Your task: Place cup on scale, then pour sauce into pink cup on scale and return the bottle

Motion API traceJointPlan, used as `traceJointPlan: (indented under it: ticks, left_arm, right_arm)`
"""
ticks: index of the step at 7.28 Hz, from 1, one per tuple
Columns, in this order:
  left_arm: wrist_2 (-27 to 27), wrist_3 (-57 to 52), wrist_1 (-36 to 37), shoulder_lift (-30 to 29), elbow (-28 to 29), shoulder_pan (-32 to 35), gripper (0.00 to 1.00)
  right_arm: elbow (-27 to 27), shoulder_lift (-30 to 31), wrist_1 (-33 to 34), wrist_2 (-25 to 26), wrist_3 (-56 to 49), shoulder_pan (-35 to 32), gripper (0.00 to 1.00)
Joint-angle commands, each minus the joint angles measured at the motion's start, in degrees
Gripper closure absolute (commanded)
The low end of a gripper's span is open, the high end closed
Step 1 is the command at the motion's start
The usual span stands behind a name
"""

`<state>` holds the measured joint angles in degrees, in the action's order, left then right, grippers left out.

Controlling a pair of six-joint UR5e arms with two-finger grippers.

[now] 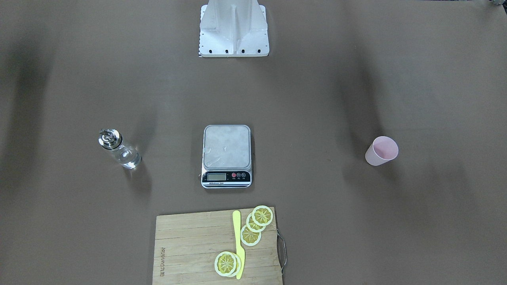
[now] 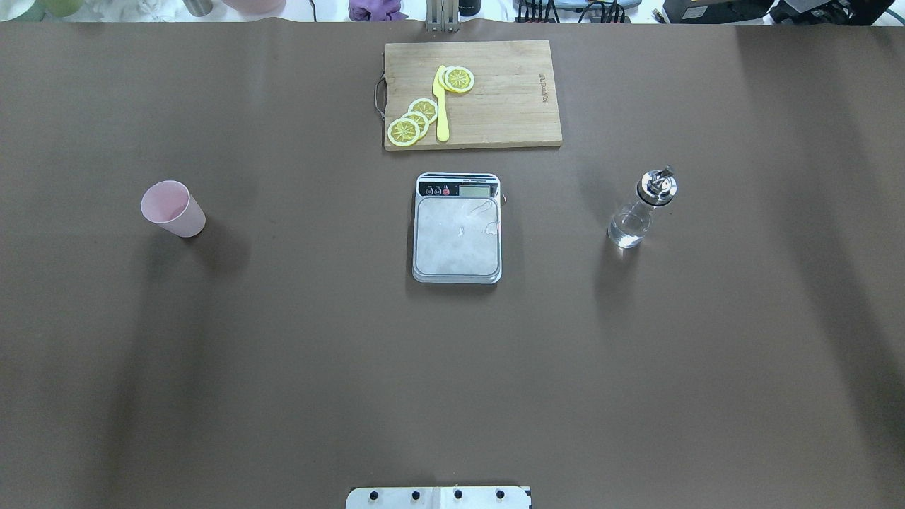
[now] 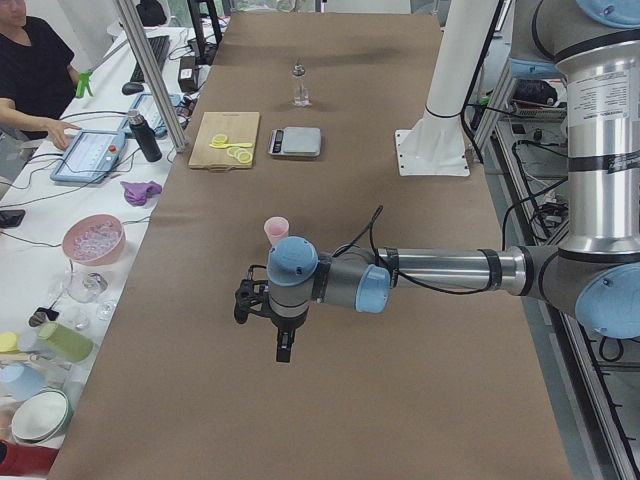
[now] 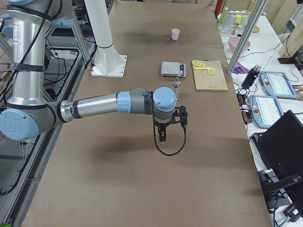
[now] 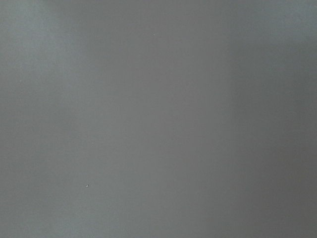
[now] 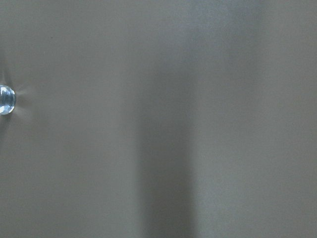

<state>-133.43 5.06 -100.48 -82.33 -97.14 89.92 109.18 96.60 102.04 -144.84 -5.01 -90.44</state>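
The left gripper hangs point-down above the brown-covered table. Only the side view shows it, so I cannot tell whether its jaws are apart or together. The same holds for the right gripper, which hovers likewise at the other end.

The small pale pink plastic tumbler stands upright on the table, well out to the left of the flat steel-topped kitchen scale and not yet on its bare platform. The small clear glass dispenser bottle with the shiny metal cap and spout stands well out to the right, with clear sauce low inside.

The cup is probably light and thin-walled. I would pinch it gently across the mid-wall (a hard squeeze on that taper could buckle it or squirt it upward). The bottle looks heavier, smooth and breakable, so it is best gripped round the glass body below the cap.
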Motion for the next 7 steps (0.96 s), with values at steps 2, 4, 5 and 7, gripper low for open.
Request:
traceJointPlan:
  ticks: [2,4,5,7]
  left_arm:
    - [0.0,0.1,-2.8,1.1,-0.5,0.3,0.01]
    - [1.4,-0.1,-2.5,0.2,-0.1,0.3,0.01]
    - [2.8,-0.1,-2.5,0.0,1.1,0.1,0.01]
    - [2.4,-0.4,-2.6,0.4,2.1,0.1,0.01]
  right_arm:
    - [0.1,0.5,0.0,-0.4,0.0,0.0,0.00]
    - [0.0,1.3,0.1,-1.2,0.0,0.0,0.00]
    - [0.3,1.3,-0.1,-1.2,0.0,0.0,0.00]
    - [0.0,0.8,-0.1,0.2,-0.1,0.0,0.00]
